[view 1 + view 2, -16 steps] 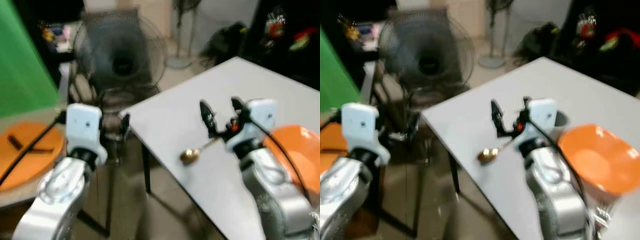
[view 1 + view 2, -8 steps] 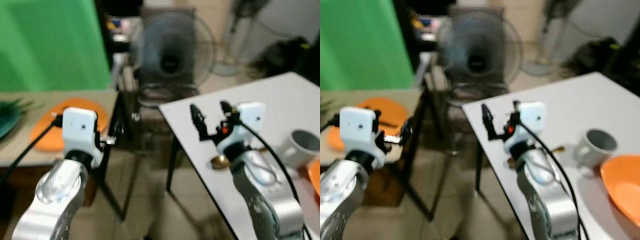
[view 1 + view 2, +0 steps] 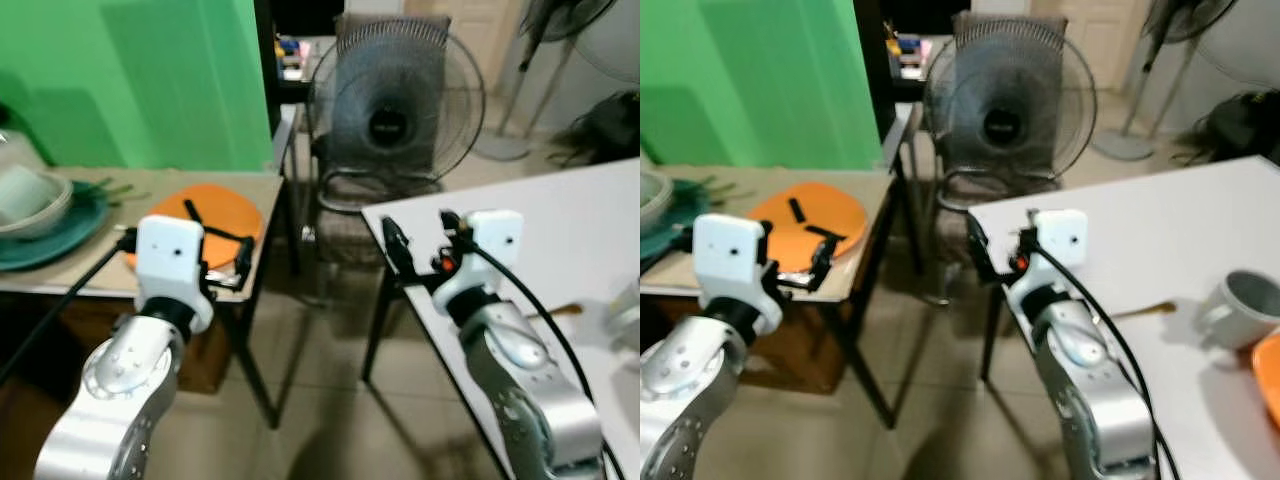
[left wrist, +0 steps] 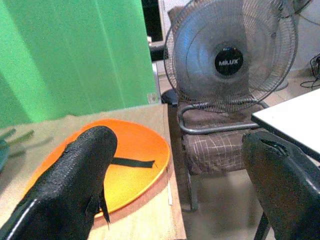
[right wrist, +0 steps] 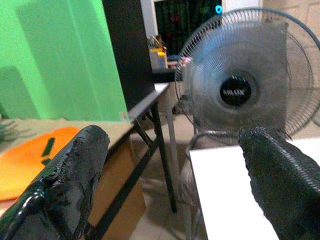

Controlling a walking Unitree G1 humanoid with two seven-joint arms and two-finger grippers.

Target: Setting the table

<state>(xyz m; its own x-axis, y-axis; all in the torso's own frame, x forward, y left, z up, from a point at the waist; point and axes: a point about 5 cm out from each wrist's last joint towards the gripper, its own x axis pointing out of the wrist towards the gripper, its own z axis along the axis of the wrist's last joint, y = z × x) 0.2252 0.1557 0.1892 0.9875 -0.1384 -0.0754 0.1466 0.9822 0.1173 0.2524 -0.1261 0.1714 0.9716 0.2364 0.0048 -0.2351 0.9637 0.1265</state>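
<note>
An orange plate [image 3: 214, 213] with two black sticks [image 4: 132, 162] on it lies on a beige side table [image 3: 90, 275] at the left. My left gripper [image 3: 238, 268] hangs open and empty just in front of that table's near corner, with the plate beyond its fingers [image 4: 75, 185]. Over the far left corner of the white table [image 3: 560, 230], my right gripper [image 3: 422, 232] is open and holds nothing. On the white table lie a spoon [image 3: 1145, 312], a grey cup [image 3: 1250, 305] and the edge of an orange bowl [image 3: 1270, 365].
A teal plate with a pale bowl [image 3: 35, 205] sits at the side table's far left. A standing fan [image 3: 395, 105] and a chair [image 4: 220, 145] fill the gap between the two tables. A green screen [image 3: 130, 80] stands behind; tiled floor lies below.
The camera has swung left: the white table slid to the right and the side table with the orange plate came into view. Both grippers stay open and empty.
</note>
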